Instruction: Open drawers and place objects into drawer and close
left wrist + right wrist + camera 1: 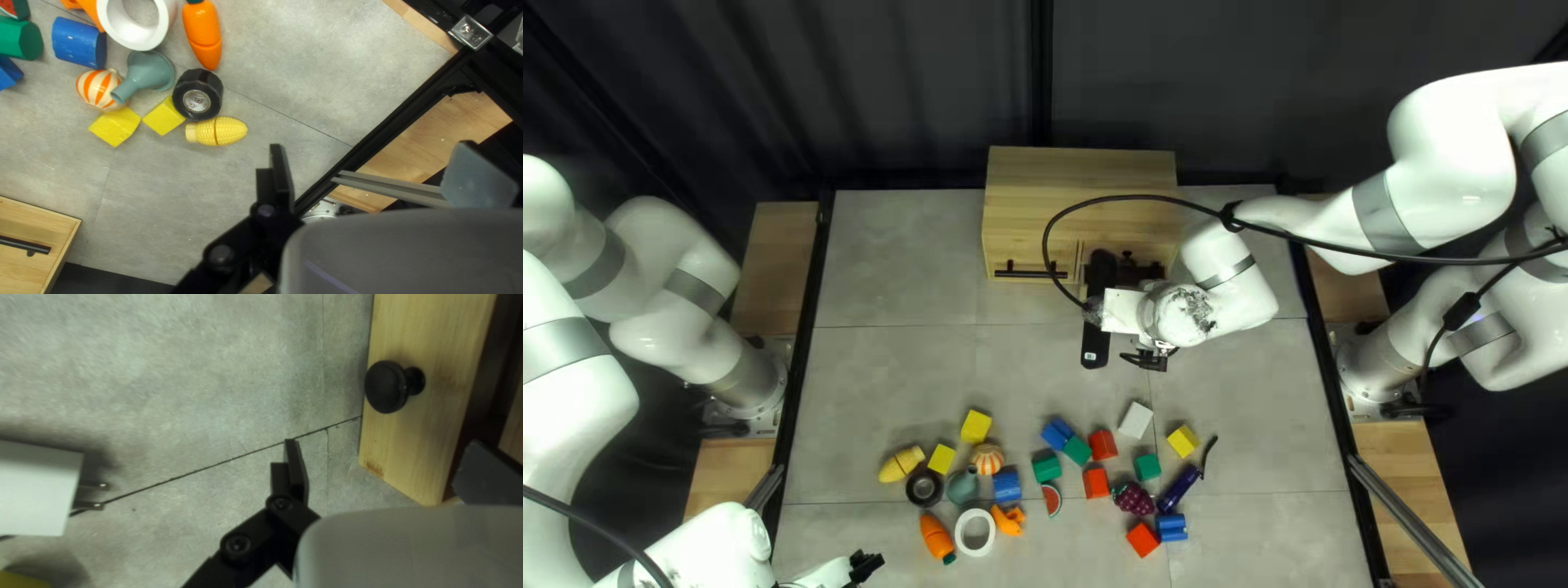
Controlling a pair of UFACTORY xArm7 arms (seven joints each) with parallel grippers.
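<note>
Hovering at drawer (pixel 419 435), long crosswise, knob (pixel 385 386) toward table's (pixel 893 261) near edge, with right gripper (pixel 1097 343) jaws spread; spreading left gripper (pixel 869 564) jaws too, near table's left edge

curtain (pixel 893 87): dark, hung in folds at the far side
tabletop (pixel 893 381): grey, was crossed by thin seams (pixel 893 326)
boards (pixel 784 245): pale wood, lay left and right
rails (pixel 807 316): black, ran beside the boards
</note>
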